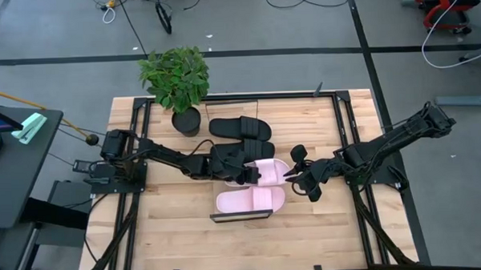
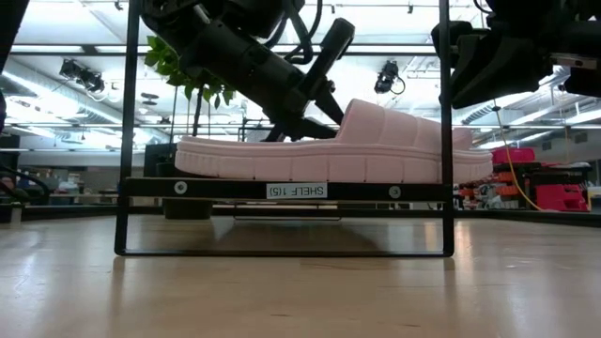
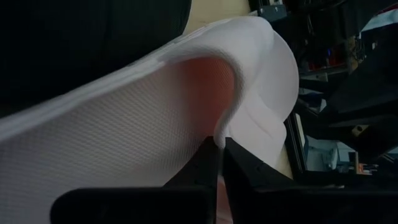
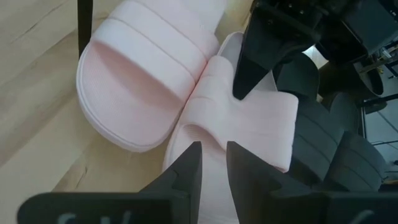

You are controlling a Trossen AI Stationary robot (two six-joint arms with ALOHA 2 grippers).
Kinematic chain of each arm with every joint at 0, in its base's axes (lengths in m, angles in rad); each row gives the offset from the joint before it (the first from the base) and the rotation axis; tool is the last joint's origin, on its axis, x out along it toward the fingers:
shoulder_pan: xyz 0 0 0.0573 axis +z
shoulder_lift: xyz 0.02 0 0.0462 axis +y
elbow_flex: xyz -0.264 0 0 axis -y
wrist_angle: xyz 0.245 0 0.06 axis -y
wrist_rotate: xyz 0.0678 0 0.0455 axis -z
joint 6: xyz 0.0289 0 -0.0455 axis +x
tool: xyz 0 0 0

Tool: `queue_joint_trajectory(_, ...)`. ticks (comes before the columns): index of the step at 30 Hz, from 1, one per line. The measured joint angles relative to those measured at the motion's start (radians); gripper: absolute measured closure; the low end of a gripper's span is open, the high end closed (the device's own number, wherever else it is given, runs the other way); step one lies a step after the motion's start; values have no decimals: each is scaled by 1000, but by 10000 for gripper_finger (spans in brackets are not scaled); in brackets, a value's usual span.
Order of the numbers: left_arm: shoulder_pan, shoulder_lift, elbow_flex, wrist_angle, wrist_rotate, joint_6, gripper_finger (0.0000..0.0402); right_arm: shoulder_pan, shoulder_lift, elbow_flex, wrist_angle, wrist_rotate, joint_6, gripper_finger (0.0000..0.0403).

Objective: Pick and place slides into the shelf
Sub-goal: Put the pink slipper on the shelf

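- The left pincer (image 1: 247, 173) is pressed tight on the strap edge of a pink slide (image 1: 267, 171), which sits in the middle of the table.
- The right pincer (image 1: 294, 175) is at the same slide's toe end. Its fingers (image 4: 186, 165) stand a little apart, and I cannot tell if they hold it.
- The other pink slide (image 1: 251, 200) already lies on the shelf (image 1: 242, 217), just nearer.
- Two black slides (image 1: 239, 129) wait farther back, by the plant (image 1: 176, 77).
- To do this well, I think the held slide should stay level and go down flat beside its twin.
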Motion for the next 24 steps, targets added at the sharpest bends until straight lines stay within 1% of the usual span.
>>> queue_joint_trajectory(6, 6, 1, -1, -3, -1, 18, 387, 0, 0, 0, 0, 0, 0, 323)
queue_joint_trajectory(15, 5, 3, 0, -17, -43, 29, 390, 0, 0, 0, 0, 0, 0, 323)
queue_joint_trajectory(21, 5, -5, -2, -16, -46, 40, 382, 0, 0, 0, 0, 0, -1, 323)
queue_joint_trajectory(24, 3, -18, -4, -4, -50, 44, 389, 0, 0, 0, -2, 0, -1, 323)
